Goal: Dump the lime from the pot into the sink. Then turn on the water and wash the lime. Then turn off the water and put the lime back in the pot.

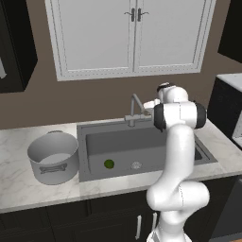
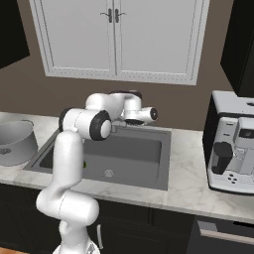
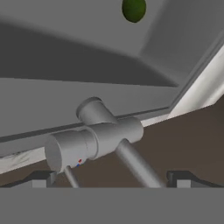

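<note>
Right under my wide-open gripper [image 3: 111,179] sits the faucet [image 3: 94,142], so with the lime [image 1: 109,164] already dumped in the sink [image 1: 94,137] and the pot [image 1: 53,157] empty on the counter [image 1: 14,184], washing and returning it remain.

The lime [image 1: 109,164] is bright green against the dark grey floor of the sink [image 1: 94,142], whose round drain [image 1: 136,165] is pale silver. The faucet [image 1: 134,109] behind the sink is plain silver-grey, with a tiny red and blue mark on its body. The pot [image 1: 53,157] beside the sink is light grey with a paler inside. The worktop [image 1: 19,182] around the sink is white marble with faint grey veining. Above the sink, the cabinet [image 1: 132,38] is white on a brown wall [image 1: 42,101].
</note>
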